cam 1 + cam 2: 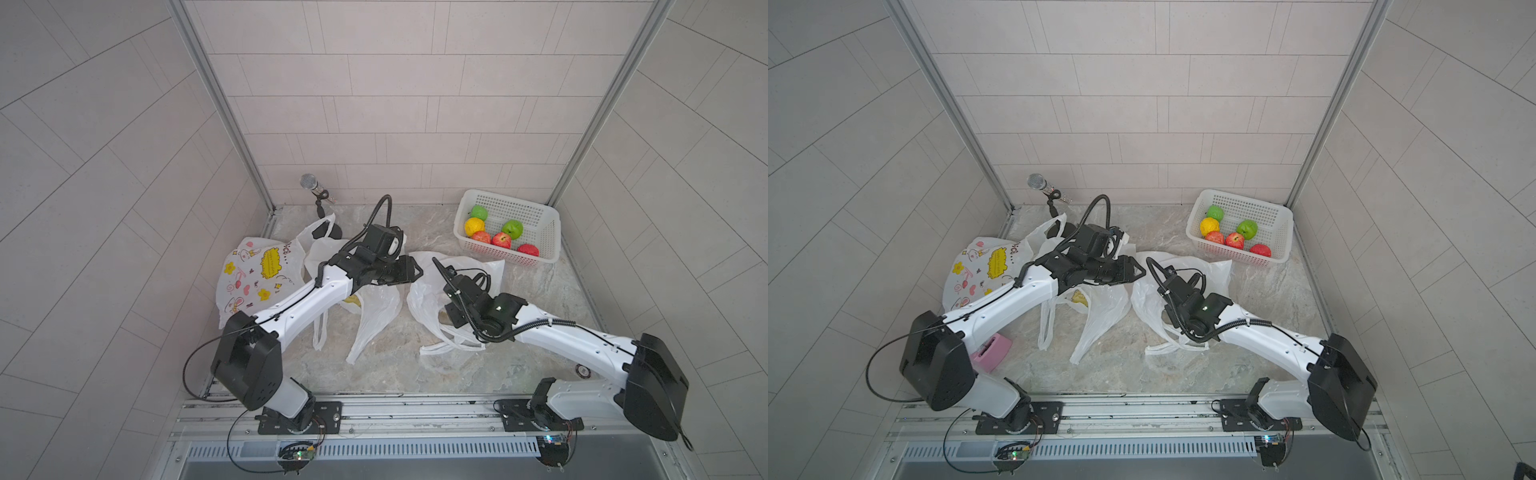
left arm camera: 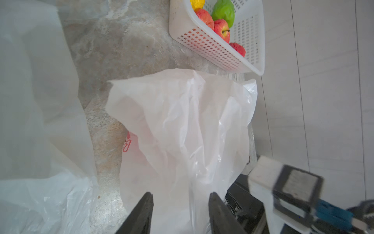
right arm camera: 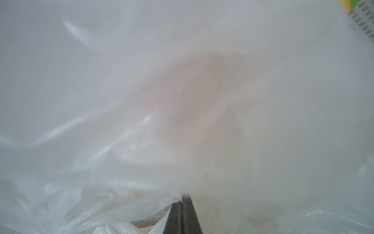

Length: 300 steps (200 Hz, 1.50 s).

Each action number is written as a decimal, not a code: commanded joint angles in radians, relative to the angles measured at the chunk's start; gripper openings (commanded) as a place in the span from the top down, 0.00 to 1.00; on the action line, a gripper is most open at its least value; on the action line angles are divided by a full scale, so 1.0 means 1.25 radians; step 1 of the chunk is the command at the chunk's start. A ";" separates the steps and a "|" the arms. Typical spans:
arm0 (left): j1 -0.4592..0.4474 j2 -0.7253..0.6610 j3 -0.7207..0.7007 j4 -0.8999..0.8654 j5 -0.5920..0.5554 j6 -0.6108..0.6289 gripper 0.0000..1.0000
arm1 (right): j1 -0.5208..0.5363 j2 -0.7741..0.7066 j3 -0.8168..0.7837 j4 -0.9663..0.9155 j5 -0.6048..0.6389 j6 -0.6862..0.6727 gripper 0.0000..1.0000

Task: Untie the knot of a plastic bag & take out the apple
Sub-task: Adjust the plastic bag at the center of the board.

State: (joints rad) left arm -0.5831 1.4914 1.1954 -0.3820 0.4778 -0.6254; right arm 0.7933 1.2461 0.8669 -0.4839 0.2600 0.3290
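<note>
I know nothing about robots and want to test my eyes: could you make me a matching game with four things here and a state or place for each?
1 basket
2 microphone
3 left claw
4 right claw

A shut
B holds coloured fruit
C open
D stands by the back wall

Pairs: 1-B, 2-D, 3-C, 4-A.

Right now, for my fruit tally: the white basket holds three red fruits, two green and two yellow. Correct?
No: only one yellow fruit lies in the white basket, beside three red fruits and two green fruits; both top views show it.
</note>
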 commanded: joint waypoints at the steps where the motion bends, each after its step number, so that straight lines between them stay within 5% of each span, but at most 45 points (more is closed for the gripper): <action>1: 0.008 -0.069 -0.030 -0.010 -0.014 0.020 0.38 | -0.003 -0.055 0.030 -0.020 0.019 0.001 1.00; 60: -0.024 -0.259 -0.268 0.113 -0.082 -0.046 0.06 | -0.016 -0.099 0.095 -0.033 0.003 -0.015 1.00; 85: -0.062 -0.266 -0.341 0.229 -0.082 -0.075 0.04 | -0.017 -0.103 0.051 -0.001 -0.026 0.008 1.00; 143: -0.158 -0.105 -0.305 0.397 -0.066 -0.135 0.06 | -0.011 -0.151 0.051 -0.043 -0.004 0.039 1.00; 166: -0.177 -0.054 -0.280 0.397 -0.066 -0.131 0.14 | -0.014 -0.188 0.012 -0.040 -0.011 0.054 1.00; 183: -0.177 -0.018 -0.271 0.397 -0.042 -0.135 0.36 | -0.021 -0.235 -0.016 -0.029 -0.017 0.065 1.00; 197: -0.177 -0.009 -0.280 0.425 -0.027 -0.157 0.68 | -0.040 -0.278 -0.041 -0.034 -0.020 0.068 1.00; 227: -0.174 -0.016 -0.247 0.339 -0.033 -0.133 1.00 | -0.055 -0.342 -0.049 -0.082 -0.057 0.070 0.89; 241: -0.168 -0.028 -0.240 0.304 -0.040 -0.127 1.00 | -0.053 -0.360 -0.049 -0.085 -0.109 0.070 0.72; 259: -0.156 -0.046 -0.241 0.287 -0.036 -0.135 1.00 | -0.033 -0.381 -0.063 -0.053 -0.197 0.078 0.68; 275: -0.148 -0.056 -0.237 0.263 -0.031 -0.140 1.00 | 0.019 -0.383 -0.096 0.036 -0.284 0.084 0.69; 300: -0.136 -0.068 -0.241 0.248 -0.014 -0.142 1.00 | 0.060 -0.318 -0.160 0.193 -0.407 0.127 0.86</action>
State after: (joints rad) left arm -0.7685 1.4425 0.8749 -0.0288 0.4458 -0.7963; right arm 0.8360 0.7845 0.7288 -0.4313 -0.0494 0.4297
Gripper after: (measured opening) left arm 0.048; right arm 0.213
